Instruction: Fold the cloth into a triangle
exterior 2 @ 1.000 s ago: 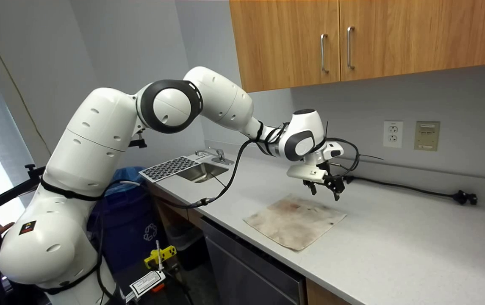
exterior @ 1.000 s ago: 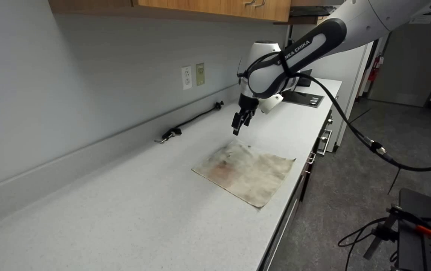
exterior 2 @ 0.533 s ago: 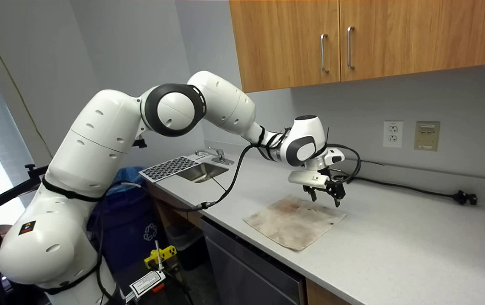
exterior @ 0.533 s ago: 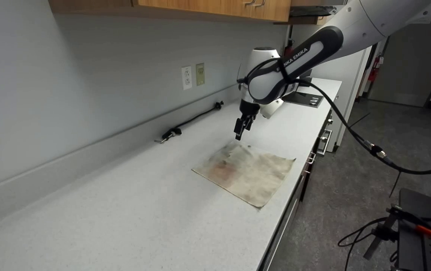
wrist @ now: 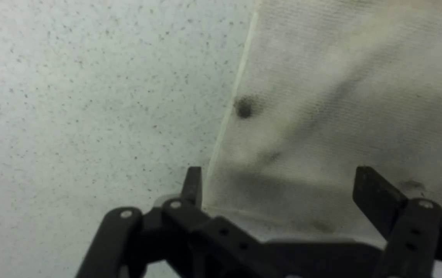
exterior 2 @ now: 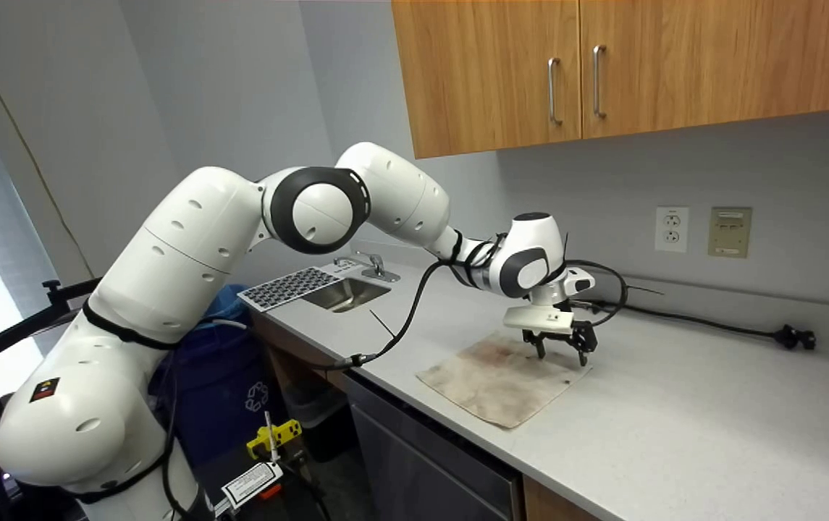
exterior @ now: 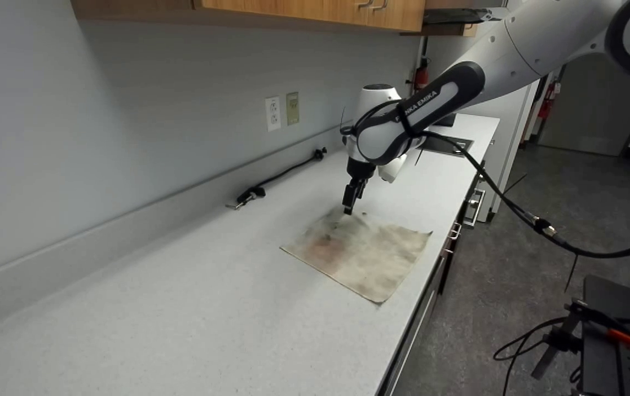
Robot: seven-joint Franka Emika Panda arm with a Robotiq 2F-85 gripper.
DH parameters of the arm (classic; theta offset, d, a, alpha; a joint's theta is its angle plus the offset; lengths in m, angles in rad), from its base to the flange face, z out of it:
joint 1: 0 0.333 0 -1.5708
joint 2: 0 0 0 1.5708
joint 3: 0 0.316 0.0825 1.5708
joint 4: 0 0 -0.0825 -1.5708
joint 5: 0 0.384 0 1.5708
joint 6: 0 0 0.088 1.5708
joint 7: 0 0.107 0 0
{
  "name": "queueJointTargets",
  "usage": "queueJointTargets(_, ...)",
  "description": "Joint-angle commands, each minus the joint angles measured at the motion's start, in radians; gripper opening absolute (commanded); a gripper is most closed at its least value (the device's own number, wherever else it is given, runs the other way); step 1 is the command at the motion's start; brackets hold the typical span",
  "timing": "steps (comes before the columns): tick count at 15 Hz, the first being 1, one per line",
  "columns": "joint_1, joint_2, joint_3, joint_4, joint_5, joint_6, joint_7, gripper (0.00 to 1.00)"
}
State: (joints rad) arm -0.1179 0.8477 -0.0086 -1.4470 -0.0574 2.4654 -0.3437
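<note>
The cloth (exterior: 370,256) lies flat and unfolded on the white counter, beige with brownish and dark stains. It also shows in an exterior view (exterior 2: 497,383). My gripper (exterior 2: 562,357) is open and points down over the cloth's wall-side corner, low and close to the surface. It also shows in an exterior view (exterior: 353,205). In the wrist view the open jaws (wrist: 278,170) straddle the corner of the cloth (wrist: 329,116). The left finger is just outside the cloth's edge and the right finger is over the cloth. I cannot tell whether the fingertips touch it. Nothing is held.
A black cable with a clamp (exterior: 251,193) lies along the wall on the counter (exterior: 210,308). A sink (exterior 2: 345,294) with a faucet is at the far end in an exterior view. Wooden cabinets (exterior 2: 490,72) hang above. The counter's front edge is near the cloth.
My gripper has moved down to just above the cloth's wall-side corner, with a slight sideways shift. It has stayed open. The cloth has not moved.
</note>
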Motion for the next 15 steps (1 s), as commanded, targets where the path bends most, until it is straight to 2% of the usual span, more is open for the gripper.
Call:
queueJointTargets(1,-0.035,0.075,0.035,0.118,-0.004,-0.069,-0.064,1.0)
queueJointTargets(15,-0.088,0.225,0.102,0.373,0.034,-0.218,-0.158,1.0)
